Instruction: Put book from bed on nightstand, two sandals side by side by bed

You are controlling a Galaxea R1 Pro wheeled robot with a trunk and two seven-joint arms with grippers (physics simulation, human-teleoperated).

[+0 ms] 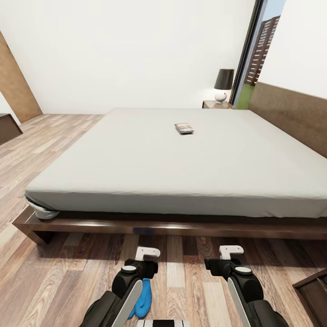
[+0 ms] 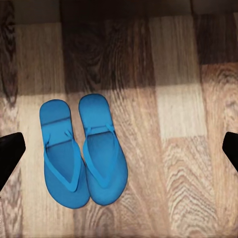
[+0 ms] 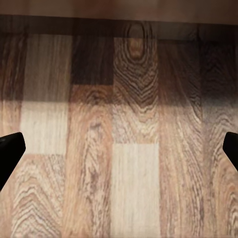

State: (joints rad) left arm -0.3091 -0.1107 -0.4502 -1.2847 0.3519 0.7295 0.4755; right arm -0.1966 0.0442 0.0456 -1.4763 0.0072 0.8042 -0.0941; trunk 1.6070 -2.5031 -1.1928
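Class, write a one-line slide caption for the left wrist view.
Two blue sandals lie side by side on the wood-plank floor below the open left gripper.

The bed (image 1: 136, 181) carries the book (image 1: 184, 128) near its mattress centre. The wood-plank floor (image 2: 173, 163) carries two sandals (image 2: 84, 148), side by side and touching, near the bed's frame.

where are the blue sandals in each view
Head view: sandals at bottom, left of centre, mostly hidden behind the left arm.
Left wrist view: both sandals side by side, left of centre, on the floor.
Right wrist view: not in it.
Shared landmark: wood-plank floor.
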